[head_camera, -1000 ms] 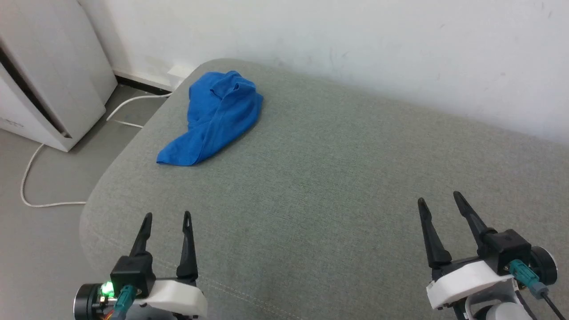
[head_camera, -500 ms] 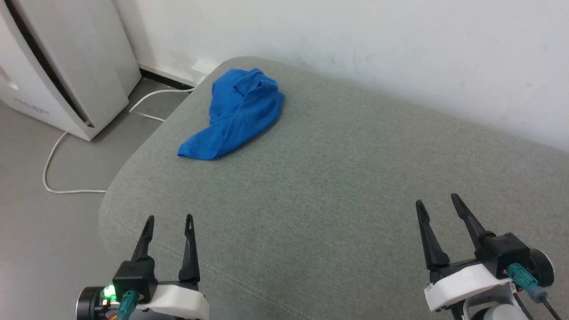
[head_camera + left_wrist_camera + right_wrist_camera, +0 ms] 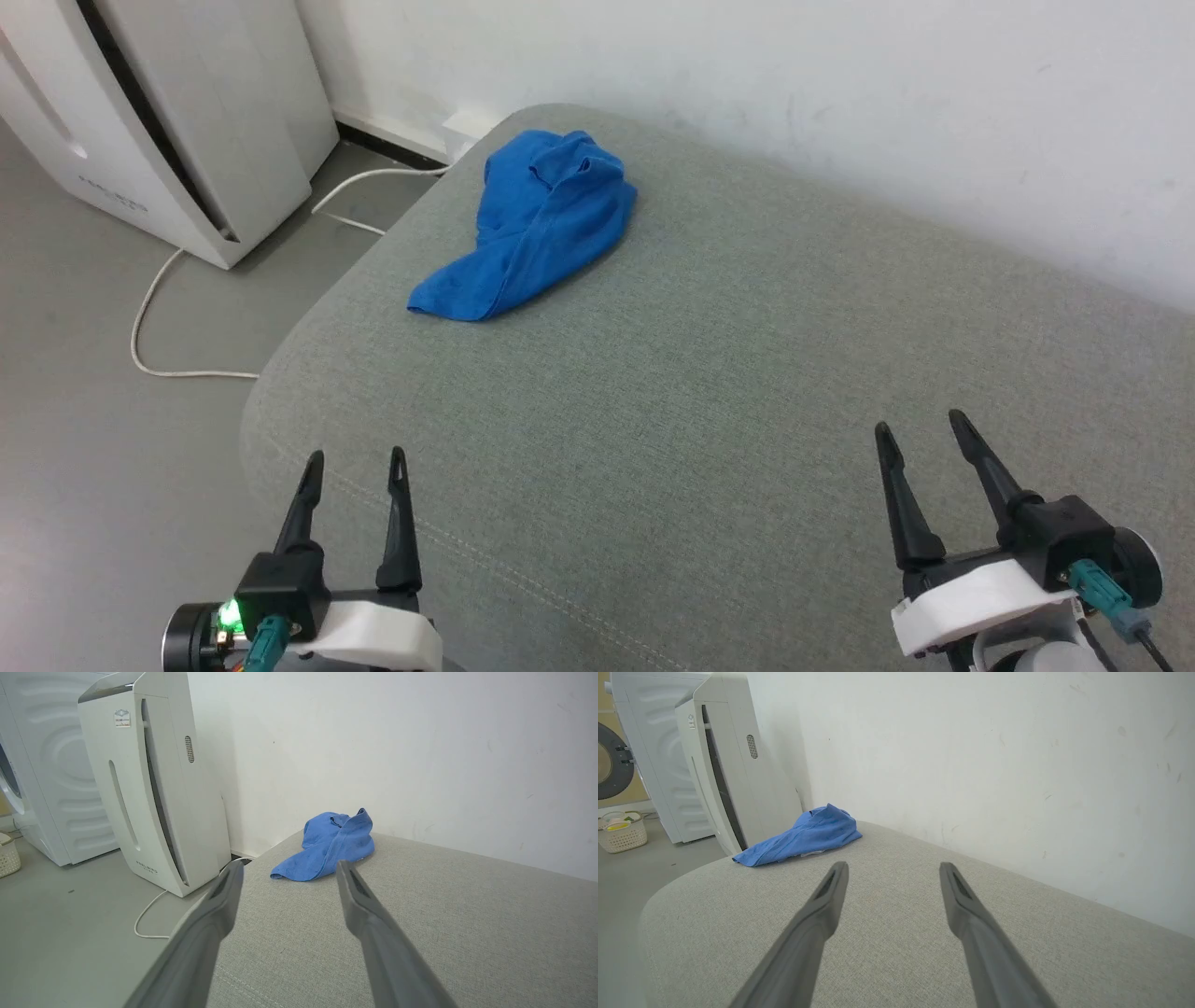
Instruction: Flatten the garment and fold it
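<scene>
**Head view:** The garment (image 3: 537,229), a royal blue heap folded over on itself, lies in the upper left-centre of the frame. It sits at the far corner of a grey cushion (image 3: 700,373), close to the white wall. The left gripper (image 3: 357,454) at lower left and the right gripper (image 3: 920,421) at lower right both have their fingers spread. Each holds nothing and is well apart from the cloth. A white appliance (image 3: 187,121) stands on the floor at upper left, with a white cable (image 3: 149,317) trailing beside it.

**Left wrist view:** The garment (image 3: 329,847) appears at centre frame, bunched and creased, just beyond the parted fingers of the left gripper (image 3: 289,863), which touch nothing.

**Right wrist view:** The garment (image 3: 803,835) lies left of centre as a low, elongated mound. A pale strip at its near edge may be a sleeve, though it is too small to tell. The right gripper (image 3: 893,864) is wide apart and empty over the cushion.
</scene>
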Available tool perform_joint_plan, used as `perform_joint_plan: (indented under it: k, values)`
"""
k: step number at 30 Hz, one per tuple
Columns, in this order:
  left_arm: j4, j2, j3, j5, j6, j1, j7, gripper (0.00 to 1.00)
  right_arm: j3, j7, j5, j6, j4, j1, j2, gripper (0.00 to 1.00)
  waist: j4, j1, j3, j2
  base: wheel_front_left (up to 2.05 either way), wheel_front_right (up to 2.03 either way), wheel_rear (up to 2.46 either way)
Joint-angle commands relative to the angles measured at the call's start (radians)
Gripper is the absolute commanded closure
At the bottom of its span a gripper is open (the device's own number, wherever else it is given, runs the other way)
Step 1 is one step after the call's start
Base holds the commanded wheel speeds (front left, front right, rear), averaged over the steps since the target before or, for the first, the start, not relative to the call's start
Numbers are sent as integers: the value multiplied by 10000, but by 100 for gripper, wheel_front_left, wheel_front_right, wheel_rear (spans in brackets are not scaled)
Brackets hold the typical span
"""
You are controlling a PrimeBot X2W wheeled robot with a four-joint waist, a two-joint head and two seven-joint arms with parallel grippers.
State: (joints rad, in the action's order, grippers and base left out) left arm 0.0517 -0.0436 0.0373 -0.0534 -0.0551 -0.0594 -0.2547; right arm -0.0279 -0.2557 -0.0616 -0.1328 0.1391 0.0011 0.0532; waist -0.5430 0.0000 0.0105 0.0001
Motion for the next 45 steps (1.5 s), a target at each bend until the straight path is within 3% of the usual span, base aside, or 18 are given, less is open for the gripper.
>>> perform_joint_plan:
  k: [1, 12, 23, 27, 30, 38, 45]
  values:
    - [23, -66, 34, -36, -127, -55, -70, 0, 18, -61, -40, 21, 13, 10, -30, 0, -13, 0, -49, -1, 0, 0, 0]
    - [2, -66, 190, -287, -144, 98, -70, 0, -68, -61, 165, 21, -29, -92, -30, 0, 134, 0, -478, -1, 0, 0, 0]
    - [665, -439, -493, -891, 815, 2772, -70, 0, -335, -60, 1275, 21, -890, -1037, -2, 0, 1461, 0, -2909, -1, 0, 0, 0]
    - [1326, -960, -760, -1232, 1212, 4296, 170, 0, -504, 88, 1483, 21, -1567, -1399, 83, 0, 2091, 0, -3950, -1, 0, 0, 0]
    - [1997, -1523, -860, -1545, 1454, 5539, 1068, 0, -657, 240, 1579, 21, -2060, -1644, 138, 0, 2543, 0, -4588, -1, 0, 0, 0]
    - [3922, -3704, -391, -2488, 1834, 8388, 4722, 0, -851, 492, 1655, 21, -3152, -2173, 130, 0, 3571, 0, -5924, -1, 0, 0, 0]
    - [4773, -5446, 1182, -4625, 1854, 9771, 8335, 0, -850, 413, 1578, 21, -3259, -2317, 63, 0, 4184, 0, -6571, -1, 0, 0, 0]
